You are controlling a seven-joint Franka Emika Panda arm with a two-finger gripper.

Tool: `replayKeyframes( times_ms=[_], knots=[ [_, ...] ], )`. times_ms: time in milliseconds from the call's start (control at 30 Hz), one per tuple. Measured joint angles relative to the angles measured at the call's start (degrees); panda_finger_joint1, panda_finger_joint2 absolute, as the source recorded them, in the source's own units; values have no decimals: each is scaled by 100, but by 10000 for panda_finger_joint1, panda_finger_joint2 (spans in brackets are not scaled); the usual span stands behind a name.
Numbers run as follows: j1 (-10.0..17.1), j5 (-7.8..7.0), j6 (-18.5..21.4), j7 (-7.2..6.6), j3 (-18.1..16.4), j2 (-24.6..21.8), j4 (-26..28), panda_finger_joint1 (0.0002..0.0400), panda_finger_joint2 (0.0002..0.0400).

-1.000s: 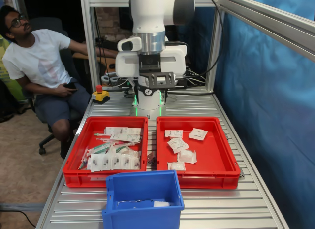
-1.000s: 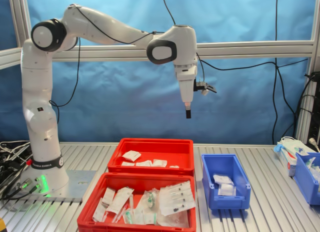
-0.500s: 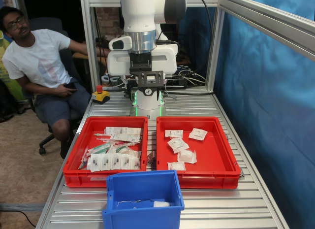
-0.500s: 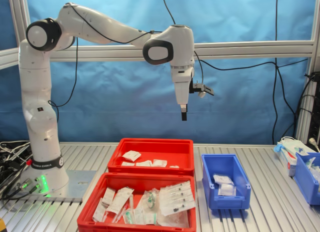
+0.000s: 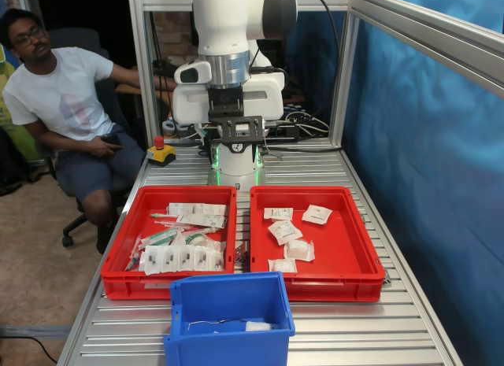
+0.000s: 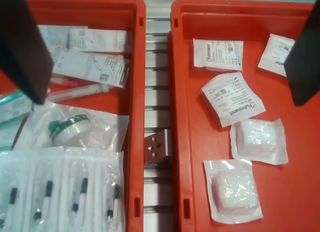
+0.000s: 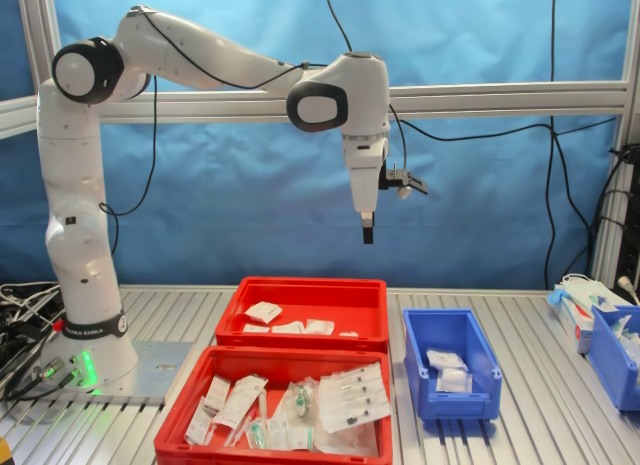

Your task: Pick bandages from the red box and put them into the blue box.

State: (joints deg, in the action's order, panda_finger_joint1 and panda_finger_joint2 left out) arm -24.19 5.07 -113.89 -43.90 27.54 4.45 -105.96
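The red box (image 5: 346,244) lies at the first exterior view's right with several white bandages (image 5: 283,231) scattered in it. In the wrist view the bandages (image 6: 232,98) lie flat in the red box (image 6: 300,167). The blue box (image 5: 228,346) stands in front of both trays. In the second exterior view the blue box (image 7: 450,400) holds white packets. My gripper (image 7: 367,235) hangs high above the trays, open and empty. In the wrist view its dark fingers (image 6: 22,47) stand wide apart, over the gap between the two trays.
A second red tray (image 5: 118,260) crowded with syringes and wrappers (image 5: 185,258) lies beside the red box. A seated person (image 5: 55,90) and an emergency button (image 5: 161,151) are at the first exterior view's left. Another blue bin (image 7: 615,360) stands at the second exterior view's right.
The gripper has shifted slightly toward the first exterior view's left, still open and empty. The boxes and packets have not moved.
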Motion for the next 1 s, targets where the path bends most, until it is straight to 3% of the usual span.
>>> replayKeyframes(
  times_ms=[367, 700, 1000],
  knots=[
    [981, -24, 9, 0, -1059, -101, 0, 400, 400],
    [1325, -43, 33, 0, -1361, -285, 0, 400, 400],
    [1421, -53, 36, 0, -1420, -304, 0, 400, 400]
  ],
)
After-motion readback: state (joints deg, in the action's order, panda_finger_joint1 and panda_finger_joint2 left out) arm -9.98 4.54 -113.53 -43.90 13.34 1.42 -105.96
